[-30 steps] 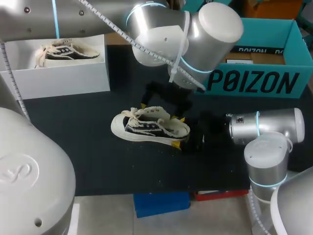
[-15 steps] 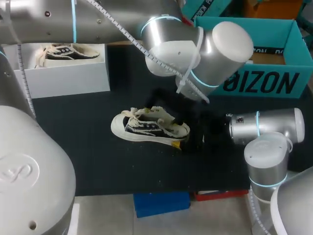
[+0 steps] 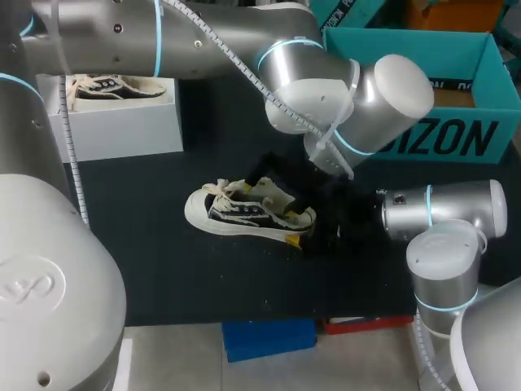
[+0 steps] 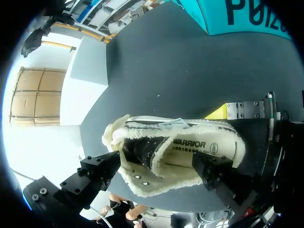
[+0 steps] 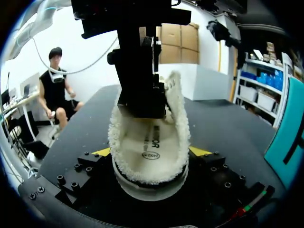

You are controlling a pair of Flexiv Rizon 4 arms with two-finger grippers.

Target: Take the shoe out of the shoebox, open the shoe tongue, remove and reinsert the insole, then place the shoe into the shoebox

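Observation:
A cream, black-sided shoe [image 3: 244,213] with fleece lining lies on its sole on the black mat, toe to the left. My right gripper [image 3: 297,220] is at its heel. In the right wrist view its yellow tips press the heel [image 5: 152,142] from both sides, so the right gripper [image 5: 151,152] is shut on the shoe. My left arm reaches across from the upper left. The left gripper [image 3: 277,183] hangs over the shoe's mouth, and its open black fingers [image 4: 99,171] straddle the opening. The printed insole [image 4: 190,149] shows inside. The teal shoebox [image 3: 456,138] stands at the back right.
A white box [image 3: 114,130] at the back left holds a second, matching shoe [image 3: 110,85]. The black mat [image 3: 163,269] covers the table. My left arm's big wrist joint [image 3: 366,106] hangs in front of the teal shoebox's front wall.
My left arm has swung to the right and its gripper has come down closer over the shoe's mouth. The shoe and the right arm have stayed where they were.

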